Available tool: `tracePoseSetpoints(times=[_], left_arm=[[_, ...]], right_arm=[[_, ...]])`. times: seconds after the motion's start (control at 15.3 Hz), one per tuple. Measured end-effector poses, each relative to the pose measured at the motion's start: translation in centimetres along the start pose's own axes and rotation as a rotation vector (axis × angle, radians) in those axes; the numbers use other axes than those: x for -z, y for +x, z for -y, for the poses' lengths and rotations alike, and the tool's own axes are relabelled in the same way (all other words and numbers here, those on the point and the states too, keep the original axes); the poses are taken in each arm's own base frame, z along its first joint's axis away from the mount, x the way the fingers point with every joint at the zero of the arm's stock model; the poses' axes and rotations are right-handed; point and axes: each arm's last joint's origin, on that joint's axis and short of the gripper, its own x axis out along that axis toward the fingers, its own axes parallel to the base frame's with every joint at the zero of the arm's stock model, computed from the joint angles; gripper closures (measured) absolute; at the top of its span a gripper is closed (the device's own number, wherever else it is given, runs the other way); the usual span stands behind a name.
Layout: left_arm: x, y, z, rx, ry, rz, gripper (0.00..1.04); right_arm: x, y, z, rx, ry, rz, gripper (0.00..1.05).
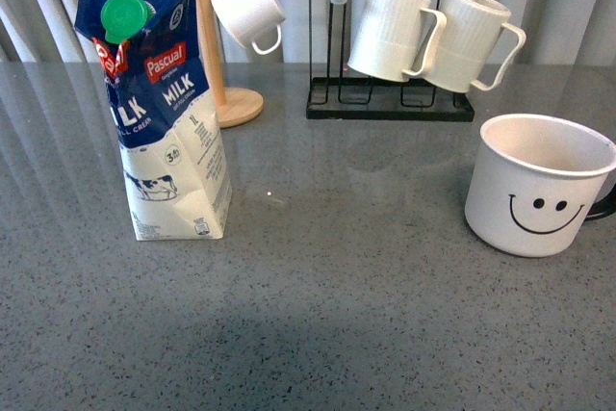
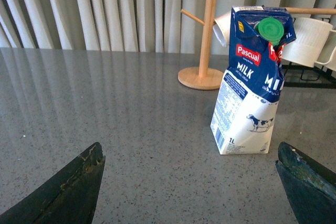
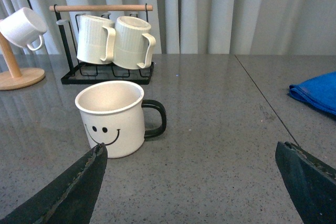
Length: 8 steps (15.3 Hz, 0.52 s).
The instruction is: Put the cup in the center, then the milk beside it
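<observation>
- Grey speckled stone bench (image 1: 327, 334) carries everything;
- tall dark-blue and white Pascual milk carton (image 1: 164, 113) with a round green cap (image 1: 125, 16) stands upright on the bench's left side;
- black wire rack (image 1: 390, 105) holding two ribbed white mugs (image 1: 390, 31) sits at the back edge;
- wide white mug (image 1: 539, 185) with a black smiley face stands upright on the right side, well apart from the carton;
- left gripper (image 2: 189, 187): dark fingers (image 2: 68, 192) spread wide, gripping nothing; carton beyond them;
- right gripper (image 3: 191, 187): fingers (image 3: 73, 192) spread wide, gripping nothing; mug just past one fingertip.

the milk (image 2: 247, 90) carton stands upright on the grey bench (image 2: 105, 108), a wooden mug tree (image 2: 206, 35) just behind it; the left gripper (image 2: 191, 179) is spread wide.
</observation>
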Motion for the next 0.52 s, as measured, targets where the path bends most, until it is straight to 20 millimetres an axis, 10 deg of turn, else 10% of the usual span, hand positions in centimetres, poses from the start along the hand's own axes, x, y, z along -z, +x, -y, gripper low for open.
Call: tracePoseSetpoints(times=[0.52], left_arm=[[0.0,0.0,0.0,0.0,0.0,0.0,0.07]], right_arm=[[-1.3,0.9,0.4,0.127,0.088,0.069,0.07]])
